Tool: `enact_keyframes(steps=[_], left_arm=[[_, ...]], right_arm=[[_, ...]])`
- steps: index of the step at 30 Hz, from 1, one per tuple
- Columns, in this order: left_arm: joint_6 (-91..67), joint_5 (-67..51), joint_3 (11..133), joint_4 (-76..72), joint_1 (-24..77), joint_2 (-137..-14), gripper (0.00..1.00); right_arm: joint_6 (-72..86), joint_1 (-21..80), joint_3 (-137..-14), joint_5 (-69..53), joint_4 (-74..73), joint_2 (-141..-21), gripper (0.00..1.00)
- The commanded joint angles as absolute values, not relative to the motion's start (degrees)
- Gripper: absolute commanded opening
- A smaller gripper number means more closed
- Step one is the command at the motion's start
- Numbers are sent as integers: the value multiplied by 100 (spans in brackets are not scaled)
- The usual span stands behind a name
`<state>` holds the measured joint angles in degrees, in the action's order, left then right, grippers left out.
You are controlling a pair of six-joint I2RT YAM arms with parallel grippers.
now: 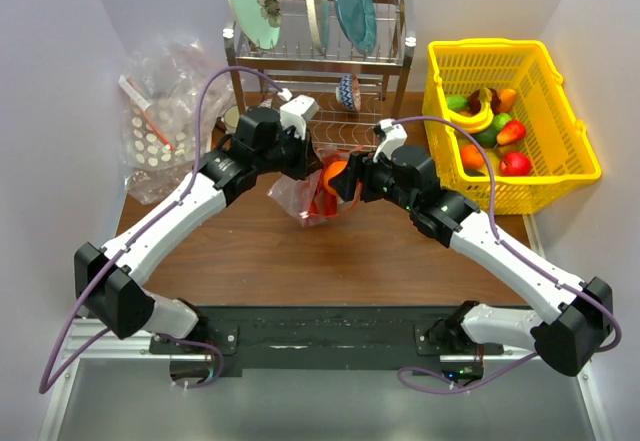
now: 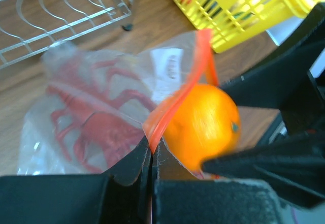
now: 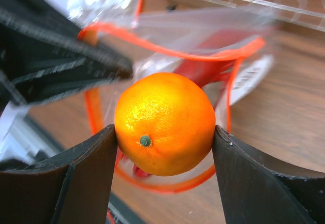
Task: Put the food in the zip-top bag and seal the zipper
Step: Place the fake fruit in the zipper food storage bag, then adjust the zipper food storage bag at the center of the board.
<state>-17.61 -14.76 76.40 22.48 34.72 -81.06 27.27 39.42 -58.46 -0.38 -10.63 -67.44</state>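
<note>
One of the food items is already in: the red lobster (image 2: 101,127) lies inside the zip-top bag (image 2: 66,82), seen through the clear film.

Grippers, count two.
- Left gripper (image 2: 151,155): fingers together, pinching the bag's rim at the zipper (image 2: 175,102) and holding the mouth up off the table (image 1: 300,261).
- Right gripper (image 3: 165,132): fingers apart but clamped on the orange (image 3: 163,122), one finger on each side of it, at the bag mouth. The orange sits at the red rim, not yet released inside.

Counts at the work spot: one bag, one lobster, one orange. No small dark green fruit shows in or beside the bag.

Farther back:
- one yellow basket (image 1: 570,111) on the right with several toy fruits, some green; cannot tell which one belongs to the task;
- one wire dish rack (image 1: 390,56) with three plates on edge;
- one heap of white-dotted clear bags (image 1: 160,111), far left.

Judgement: roughly a third done. Left to do: drop the orange in, add the green fruit, press the zipper shut; it is open along its visible length.
</note>
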Motion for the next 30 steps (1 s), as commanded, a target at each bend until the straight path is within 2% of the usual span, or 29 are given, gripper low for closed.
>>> enact_keyframes(steps=[1,6,8,9,10,14,20,24,30], left_arm=[[-2170,-2222,7980,2039,3428,-8165,0],[-2469,-2706,8024,1828,3428,-8226,0],[-2522,-2821,8059,1784,3428,-8262,0],[-2557,-2847,8086,1775,3428,-8270,0],[-2566,-2891,8103,1775,3428,-8279,0],[-2593,-2874,8191,1845,3393,-8332,0],[-2558,-2769,8306,1968,3322,-8429,0],[-2479,-2681,8332,2013,3270,-8473,0],[-2452,-2637,8385,2030,3252,-8464,0]], right_arm=[[2584,3955,-5898,957,-651,-6600,44],[2549,3955,-5871,1230,-370,-6898,47],[2593,3955,-5871,1187,-255,-7004,57],[2610,3946,-5888,1160,-237,-7074,66],[2610,3955,-5906,1151,-281,-7153,80],[2646,3946,-5968,1134,-474,-7023,93],[2575,3955,-6275,1239,-1449,-6558,91],[2663,3955,-6284,1537,-2090,-6215,78],[2865,3955,-6196,1863,-3058,-6266,65]])
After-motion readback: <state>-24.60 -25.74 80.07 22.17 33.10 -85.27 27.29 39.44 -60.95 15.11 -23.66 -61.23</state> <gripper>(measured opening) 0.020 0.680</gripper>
